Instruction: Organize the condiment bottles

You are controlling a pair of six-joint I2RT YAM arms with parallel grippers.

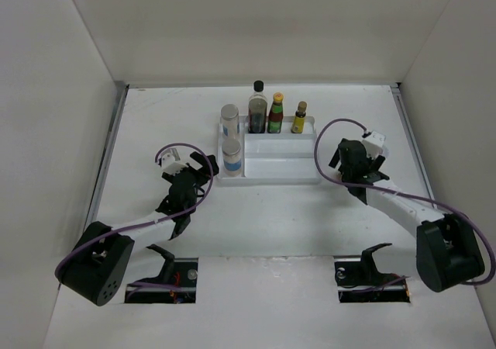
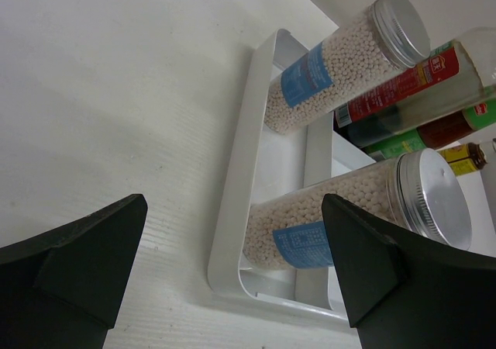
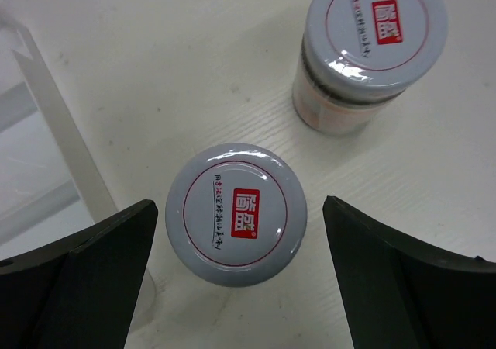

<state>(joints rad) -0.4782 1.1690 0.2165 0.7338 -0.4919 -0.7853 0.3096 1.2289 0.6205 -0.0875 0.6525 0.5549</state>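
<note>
The white divided tray point(image 1: 283, 167) holds two jars of white beads with silver-grey lids in its left section, the far jar point(image 1: 229, 117) and the near jar point(image 1: 232, 154). The tall dark black-capped bottle point(image 1: 258, 105), the yellow-capped red-green bottle point(image 1: 276, 114) and the small yellow-labelled bottle point(image 1: 299, 119) stand along its back. My left gripper point(image 2: 232, 209) is open and empty just outside the tray's near left corner, facing the near jar point(image 2: 349, 217). My right gripper point(image 3: 239, 213) is open above a pinkish jar point(image 3: 236, 213) with a pale printed lid. A second such jar point(image 3: 376, 35) stands beyond. Both are partly hidden in the top view.
The tray's right edge point(image 3: 54, 132) lies just left of the pinkish jars. The tray's front right section is bare. White walls enclose the table on the left, back and right. My right gripper point(image 1: 354, 160) sits just right of the tray, my left gripper point(image 1: 203, 167) just left of it.
</note>
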